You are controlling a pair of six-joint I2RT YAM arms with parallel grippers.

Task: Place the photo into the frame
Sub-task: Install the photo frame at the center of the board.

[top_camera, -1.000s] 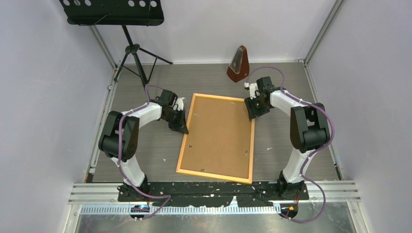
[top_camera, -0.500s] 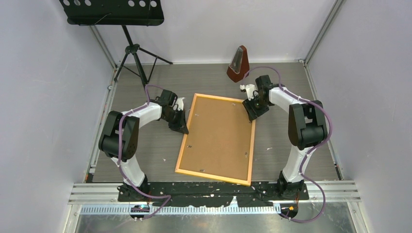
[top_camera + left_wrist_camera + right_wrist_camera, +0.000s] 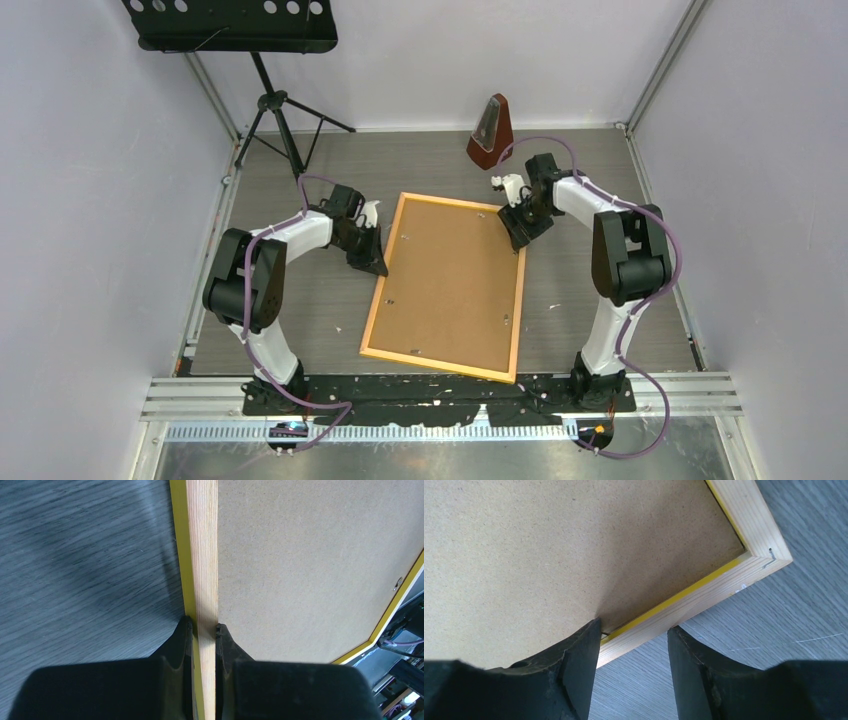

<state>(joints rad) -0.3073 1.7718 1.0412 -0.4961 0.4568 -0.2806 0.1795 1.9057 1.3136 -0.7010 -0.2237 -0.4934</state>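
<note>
The frame (image 3: 441, 363) lies flat at the table's centre, back side up, with the brown fibreboard backing (image 3: 450, 280) filling it. The photo is hidden. My left gripper (image 3: 379, 265) is shut on the frame's left wooden strip; in the left wrist view its jaws (image 3: 204, 630) pinch the strip (image 3: 202, 555) beside the backing (image 3: 310, 555). My right gripper (image 3: 520, 232) is open at the frame's far right corner. In the right wrist view it (image 3: 634, 635) straddles the strip (image 3: 704, 592), one finger over the backing (image 3: 549, 545), the other over the table.
A brown metronome (image 3: 491, 130) stands at the back, just behind my right gripper. A black music stand on a tripod (image 3: 275, 105) is at the back left. Walls close in the table on three sides.
My right wrist has shifted a little left and toward the back at the frame's far right corner. The frame has turned very slightly clockwise. The left arm has not moved.
</note>
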